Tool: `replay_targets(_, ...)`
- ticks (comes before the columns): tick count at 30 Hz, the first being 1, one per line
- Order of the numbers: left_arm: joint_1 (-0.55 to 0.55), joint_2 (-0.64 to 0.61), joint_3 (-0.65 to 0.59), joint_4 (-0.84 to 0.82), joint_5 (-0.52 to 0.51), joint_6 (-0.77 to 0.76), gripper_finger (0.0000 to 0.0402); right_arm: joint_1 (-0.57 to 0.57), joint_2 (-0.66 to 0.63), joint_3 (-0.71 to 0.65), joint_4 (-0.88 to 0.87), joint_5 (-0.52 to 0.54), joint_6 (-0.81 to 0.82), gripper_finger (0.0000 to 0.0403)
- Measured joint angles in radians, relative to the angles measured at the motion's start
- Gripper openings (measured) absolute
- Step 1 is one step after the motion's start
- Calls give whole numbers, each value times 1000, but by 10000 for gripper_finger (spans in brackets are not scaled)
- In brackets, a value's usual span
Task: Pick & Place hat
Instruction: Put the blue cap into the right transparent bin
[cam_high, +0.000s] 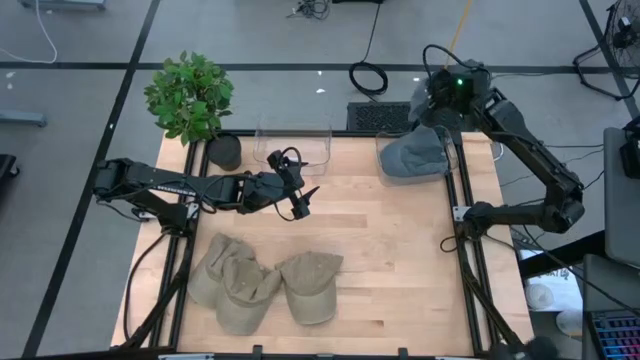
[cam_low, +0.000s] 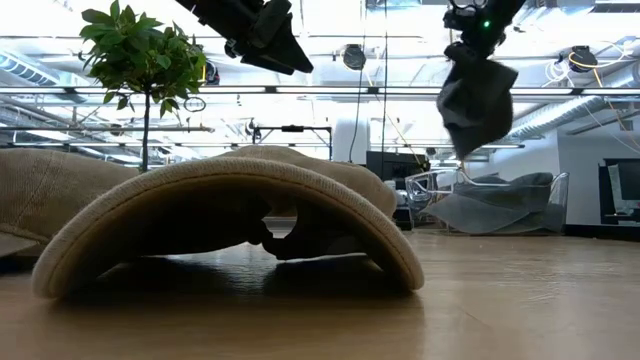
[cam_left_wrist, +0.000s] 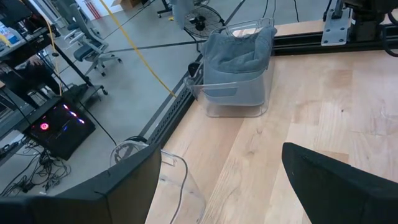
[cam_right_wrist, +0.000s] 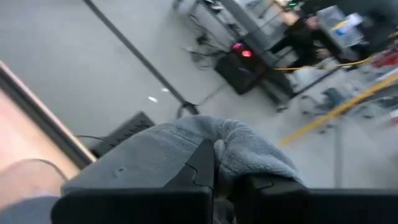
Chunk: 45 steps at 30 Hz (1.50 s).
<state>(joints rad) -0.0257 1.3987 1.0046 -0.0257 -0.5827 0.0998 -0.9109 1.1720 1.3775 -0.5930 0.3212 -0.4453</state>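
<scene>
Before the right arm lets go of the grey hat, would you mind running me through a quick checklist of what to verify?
1. Right gripper jaws shut on the grey hat: ok.
2. Hat hangs clear of the table, in the air: ok.
3. Hat is above the right clear bin, which already holds a grey hat: ok in the high view; exact centring cannot tell.
4. Left gripper is open, empty and away from that bin, near the table's middle: ok.
5. Three tan hats lie at the near edge, out of the way: ok.
6. Left clear bin is empty: ok.
</scene>
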Motion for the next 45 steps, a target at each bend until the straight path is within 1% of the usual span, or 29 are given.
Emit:
replay_targets(4, 0, 0, 0, 0, 0, 0, 340, -13, 32, 0, 4, -183, 33, 10)
replay_targets(8, 0, 0, 0, 0, 0, 0, 340, -12, 42, 0, -23, -283, 50, 10)
replay_targets(10, 0, 0, 0, 0, 0, 0, 340, -14, 44, 0, -62, -353, 63, 10)
replay_targets(15, 0, 0, 0, 0, 0, 0, 340, -32, 39, 0, -184, -481, 84, 10)
replay_targets(21, 0, 0, 0, 0, 0, 0, 340, -72, 40, 0, -365, -760, 57, 10)
replay_targets(23, 0, 0, 0, 0, 0, 0, 340, -72, 40, 0, -409, -819, 54, 10)
replay_targets(25, 0, 0, 0, 0, 0, 0, 340, -72, 40, 0, -452, -847, 52, 10)
replay_targets(28, 0, 0, 0, 0, 0, 0, 340, -72, 40, 0, -524, -833, 46, 10)
replay_targets(29, 0, 0, 0, 0, 0, 0, 340, -72, 40, 0, -542, -805, 44, 10)
replay_targets(38, 0, 0, 0, 0, 0, 0, 340, -72, 42, 0, -602, -408, 122, 10)
replay_targets(43, 0, 0, 0, 0, 0, 0, 340, -72, 84, 0, -611, -182, 144, 10)
replay_targets(45, 0, 0, 0, 0, 0, 0, 340, -72, 109, 0, -601, -132, 146, 10)
